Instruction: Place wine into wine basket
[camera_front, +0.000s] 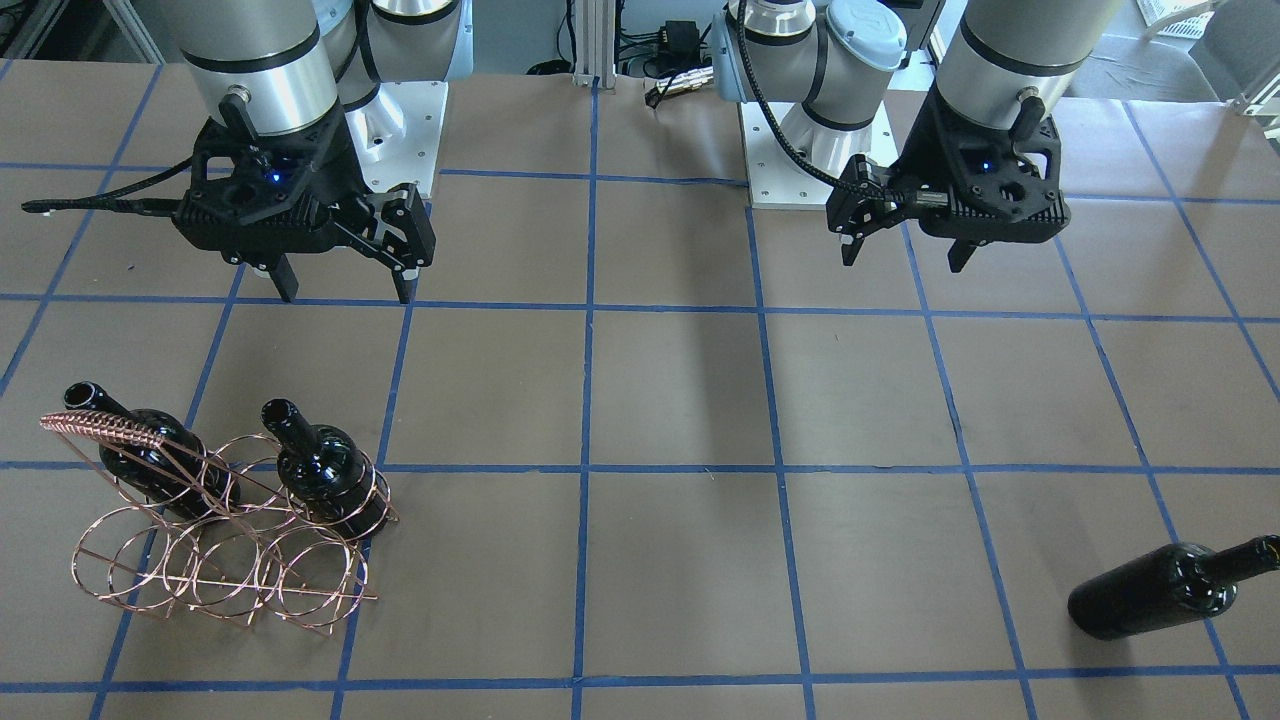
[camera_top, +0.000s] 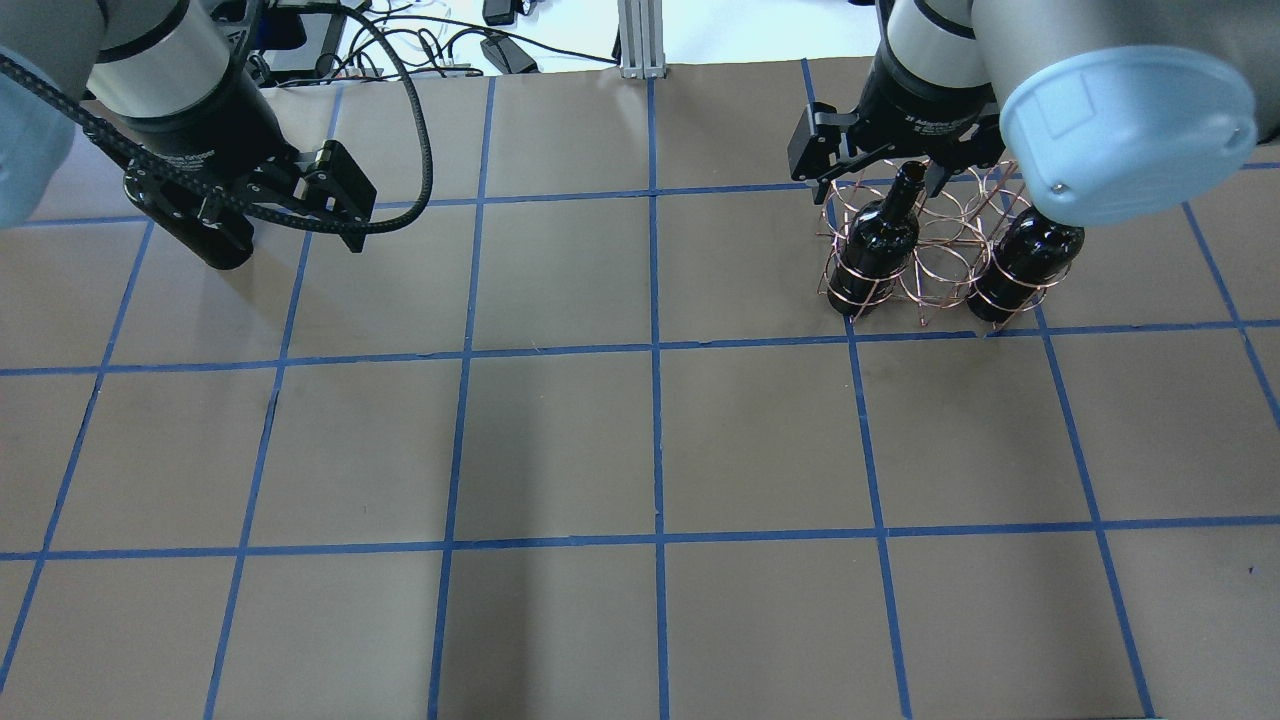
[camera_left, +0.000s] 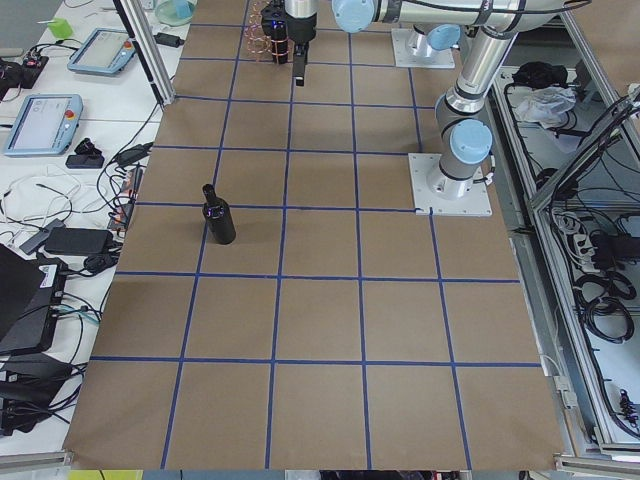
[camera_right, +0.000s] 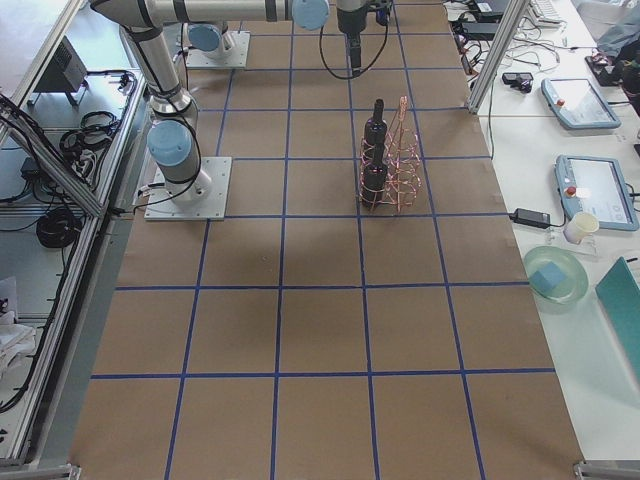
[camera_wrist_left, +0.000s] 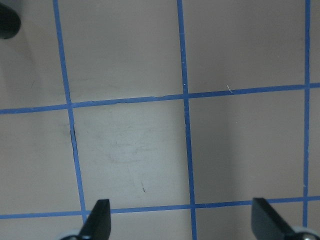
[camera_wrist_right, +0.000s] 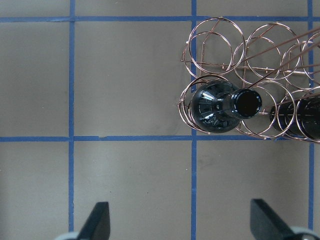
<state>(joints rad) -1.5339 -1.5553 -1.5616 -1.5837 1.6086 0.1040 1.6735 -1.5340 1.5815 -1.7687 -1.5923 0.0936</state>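
A: Closest to the front camera stands the lone wine bottle (camera_front: 1150, 598), far out on the robot's left side of the tabletop (camera_front: 680, 400). Why there?

B: I judge it the one not yet racked. The wine basket (camera_front: 230, 560) sits well apart, on the robot's right. It holds a corner bottle (camera_front: 325, 480) and a handle-side bottle (camera_front: 160, 470), both upright in the row nearer the robot.

A: And the hands?

B: The left hand (camera_front: 905, 250) hangs above bare tabletop, spread wide, gripping nothing. The right hand (camera_front: 345, 288) is likewise wide and empty, raised on the robot's side of the basket.

A: From overhead?

B: An empty ring shows between the two racked bottles, and the far row is free, so there is room. The right hand hovers by that end, perhaps ready to receive or guide.

A: Left side view?

B: The lone bottle stands neck up. That should suit a grasp at the neck by the left hand, the one on its side.

A: Right side view?

B: The basket stands level with its handle (camera_right: 403, 108) up, and both racked bottles are vertical.

A: Wrist cameras?

B: The left one shows its hand spread wide over blue tape lines (camera_wrist_left: 185, 100). The right one, equally wide, looks down on the corner bottle's mouth.
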